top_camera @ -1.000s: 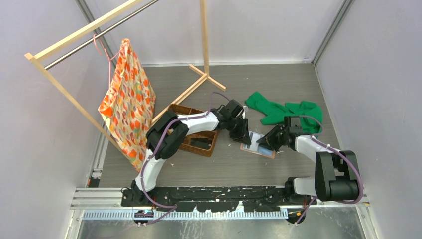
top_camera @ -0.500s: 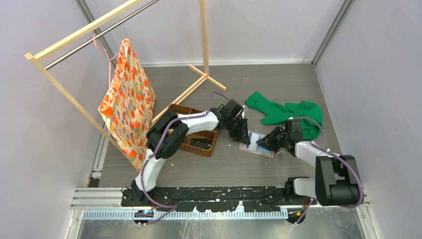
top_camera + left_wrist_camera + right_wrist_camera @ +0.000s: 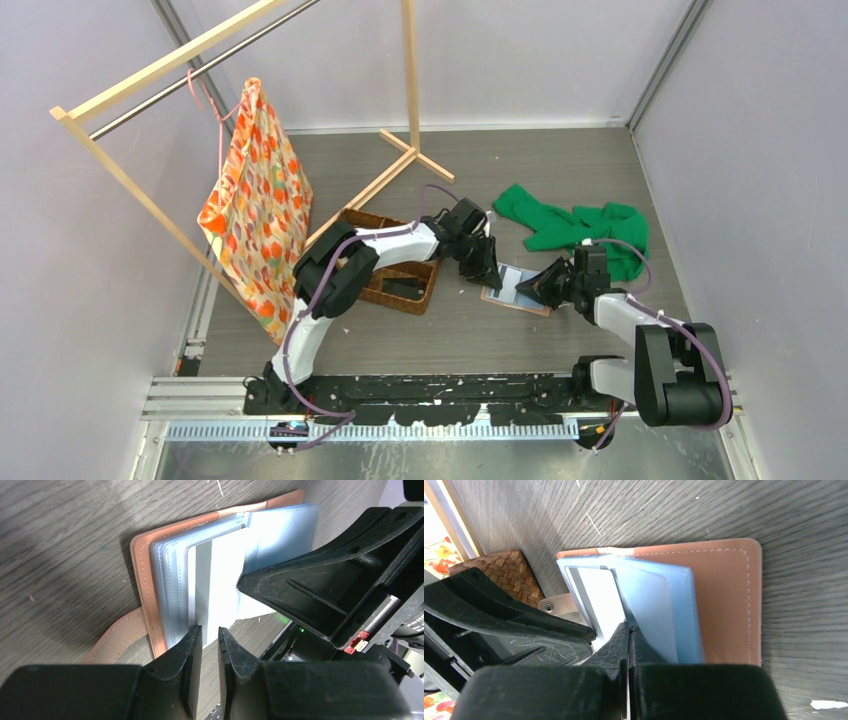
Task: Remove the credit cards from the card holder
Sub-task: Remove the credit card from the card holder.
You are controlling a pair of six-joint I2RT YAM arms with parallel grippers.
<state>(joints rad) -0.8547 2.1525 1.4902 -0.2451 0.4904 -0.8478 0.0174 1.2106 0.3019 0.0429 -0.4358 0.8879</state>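
The salmon-pink card holder [image 3: 535, 305] lies open on the table between the two arms, its strap tab [image 3: 117, 635] sticking out at one side. Clear plastic sleeves are fanned over the cover [image 3: 145, 580], and a white credit card [image 3: 222, 580] with a grey stripe lies on top. My left gripper [image 3: 210, 630] stands at the sleeves' edge with its jaws a narrow gap apart and nothing between them. A pale-blue leaf [image 3: 659, 610] is lifted beside the white card [image 3: 601, 595]. My right gripper [image 3: 629, 627] is shut with its tips at the seam between them. No held thing shows.
A brown woven basket [image 3: 367, 220] sits just left of the card holder, under the left arm. A green cloth [image 3: 575, 225] lies behind the right gripper. At the back left a wooden rack [image 3: 410, 70] carries an orange patterned bag [image 3: 255, 205].
My right gripper has closed and turned a little in place. The left gripper has stayed almost still.
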